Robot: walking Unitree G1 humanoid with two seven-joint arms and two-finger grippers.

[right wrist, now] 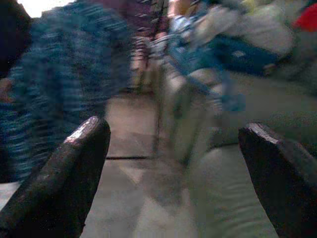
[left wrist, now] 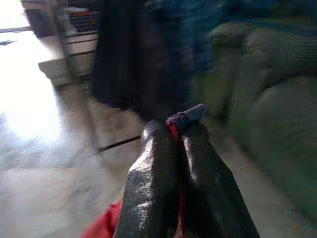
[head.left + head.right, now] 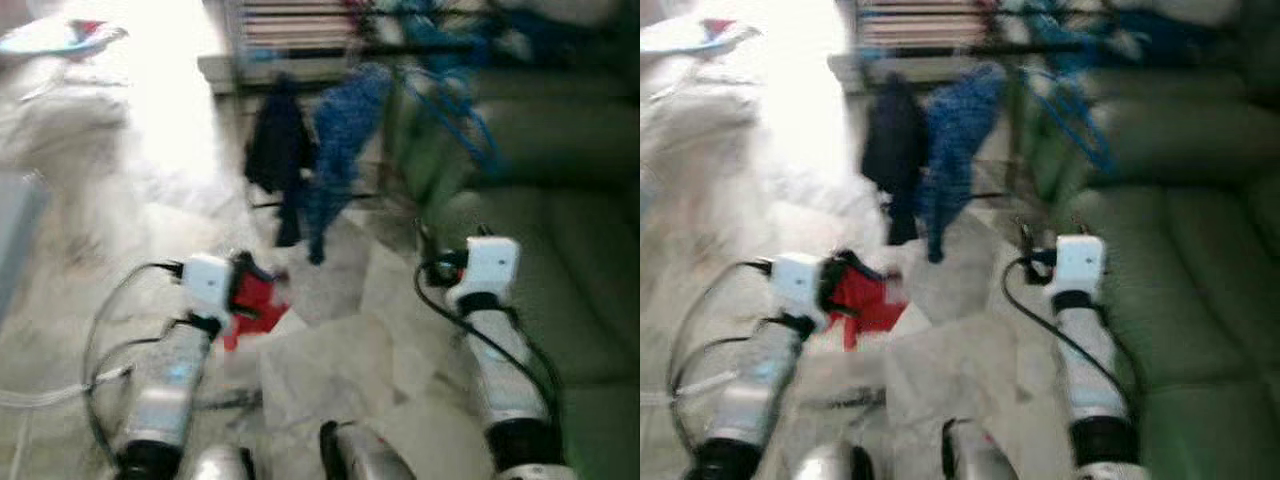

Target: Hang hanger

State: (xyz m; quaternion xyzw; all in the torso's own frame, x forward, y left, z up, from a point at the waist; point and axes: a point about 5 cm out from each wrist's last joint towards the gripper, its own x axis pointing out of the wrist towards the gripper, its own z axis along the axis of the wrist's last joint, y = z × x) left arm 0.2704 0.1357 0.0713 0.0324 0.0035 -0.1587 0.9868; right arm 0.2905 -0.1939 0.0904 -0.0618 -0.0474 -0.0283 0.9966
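Before dark metal drying rack (image 3: 330, 45) draped with black and blue garments: left gripper (image 2: 173, 130) pinching red garment (image 3: 252, 305) on grey-tipped hanger (image 2: 187, 115) — carrying it low toward rack. Right gripper (image 1: 176, 144) spreading wide, empty — likely readying to assist hanging.

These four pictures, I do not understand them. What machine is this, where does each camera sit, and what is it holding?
It is a walking humanoid robot with two silver arms. The two wide pictures come from cameras on its head, looking down; the other two sit on its wrists. The left gripper is shut on something red, too blurred to name. The right gripper is open and empty. Ahead, dark and blue clothes hang on a rack, beside a green sofa.
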